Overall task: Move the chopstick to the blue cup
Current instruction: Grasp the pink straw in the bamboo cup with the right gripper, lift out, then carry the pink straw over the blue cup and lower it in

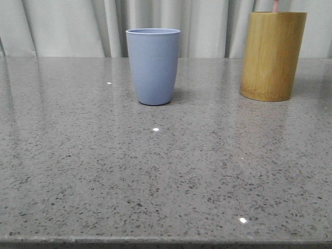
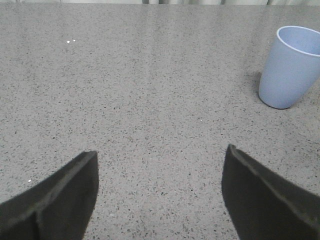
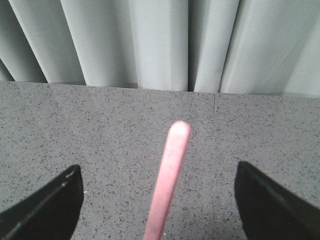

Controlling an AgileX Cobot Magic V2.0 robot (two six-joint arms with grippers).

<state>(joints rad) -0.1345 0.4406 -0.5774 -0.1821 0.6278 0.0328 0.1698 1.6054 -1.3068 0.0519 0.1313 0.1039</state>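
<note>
Front view looks across a grey speckled stone table (image 1: pixel 166 176) toward pale pleated curtains (image 1: pixel 67 26). On it stands the blue cup (image 1: pixel 153 66), upright, mouth up, set toward the far side and a little left of centre. Well to its right, also upright and near the far edge, stands a taller yellow-brown bamboo cylinder (image 1: pixel 272 54). A short pink tip of the chopstick (image 1: pixel 276 5) pokes up above the bamboo cylinder's rim at the top edge of the picture, so the chopstick sits in that cylinder and not in the blue cup. The two vessels are well apart, with bare table between them.

Left wrist view shows the left gripper (image 2: pixel 160 192) over bare table, its two dark fingers (image 2: pixel 62 200) spread wide with nothing between them. The blue cup (image 2: pixel 290 67) stands off to one side, clear of the fingers, its inside looking hollow as far as the rim lets one see.

Right wrist view shows the right gripper (image 3: pixel 160 200) with its dark fingers (image 3: pixel 272 205) also spread wide. The chopstick (image 3: pixel 170 175) rises between them, pale pink with a rounded end, slightly blurred and close to the camera; neither finger touches it. Beyond it lie the table (image 3: pixel 100 115) and the curtains (image 3: pixel 160 40)
</note>
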